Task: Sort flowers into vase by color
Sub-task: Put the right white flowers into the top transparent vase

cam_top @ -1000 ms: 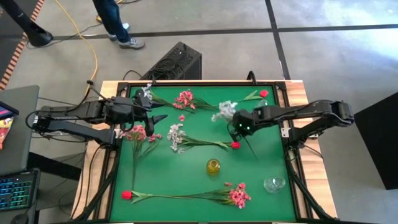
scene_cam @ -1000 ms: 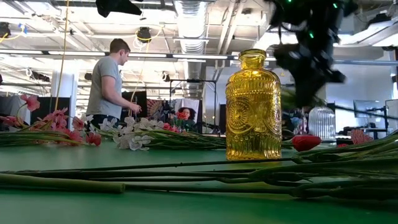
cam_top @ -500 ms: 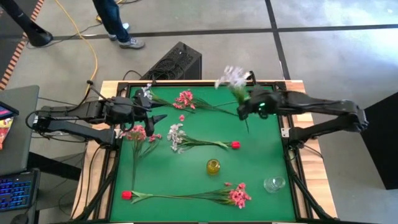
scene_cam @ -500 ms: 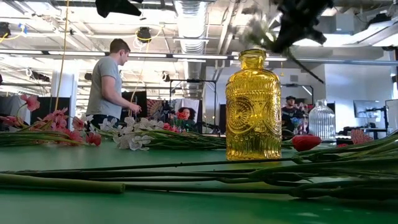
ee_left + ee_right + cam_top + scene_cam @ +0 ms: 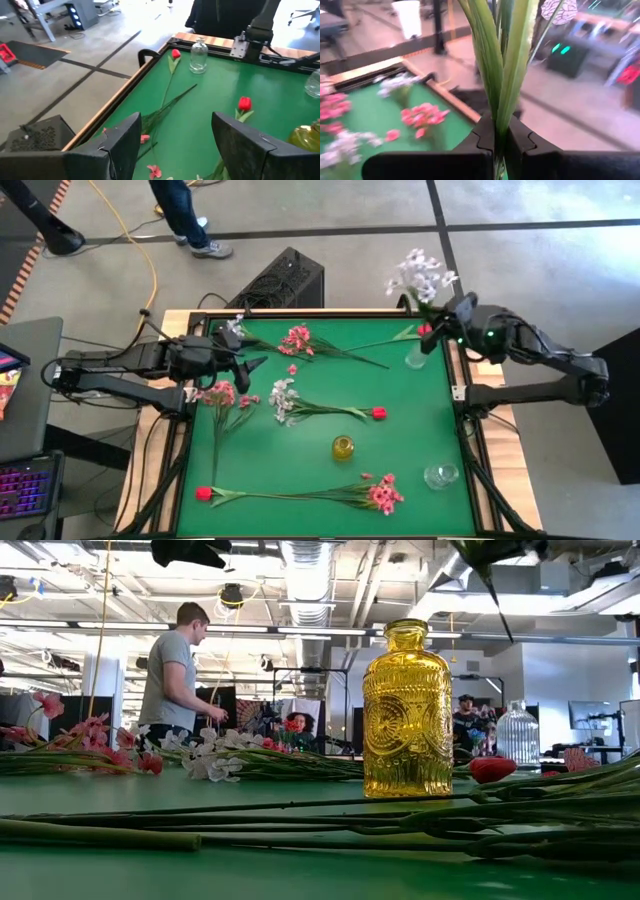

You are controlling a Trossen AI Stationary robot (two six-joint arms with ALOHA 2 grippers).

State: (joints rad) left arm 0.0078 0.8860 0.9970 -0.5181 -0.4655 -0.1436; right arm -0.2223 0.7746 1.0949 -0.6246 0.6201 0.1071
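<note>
My right gripper (image 5: 447,323) is raised over the table's far right corner, shut on a white flower spray (image 5: 420,275). The spray's blossoms stand above the table's far edge. A small clear vase (image 5: 415,358) stands just below and nearer. A yellow vase (image 5: 343,447) stands mid-table and another clear vase (image 5: 440,475) at the near right. White (image 5: 283,395), pink (image 5: 298,338) and red (image 5: 378,413) flowers lie flat on the green mat (image 5: 420,420). My left gripper (image 5: 250,365) hovers open over the far left. My right gripper pinches the white spray's green stem and its long leaves (image 5: 500,125) between its two fingers (image 5: 522,145), partway down the stem. The fingers come nearly level and lie across the stem. The spray is lifted clear and roughly upright, blossoms (image 5: 559,9) up, its stem end (image 5: 497,605) hanging below.
More flowers lie along the near edge: a red one (image 5: 203,493) and a pink one (image 5: 382,493). A red tulip (image 5: 425,330) lies at the far right by the small vase. A person (image 5: 175,665) stands in the room beyond, and legs (image 5: 190,220) show past the far edge.
My right gripper has risen from mid-table and gone to the far right corner, tipping from pointing down to nearly level. The white spray has come up off the mat with it and swung upright, blossoms now on top. My left gripper has stayed open and in place.
</note>
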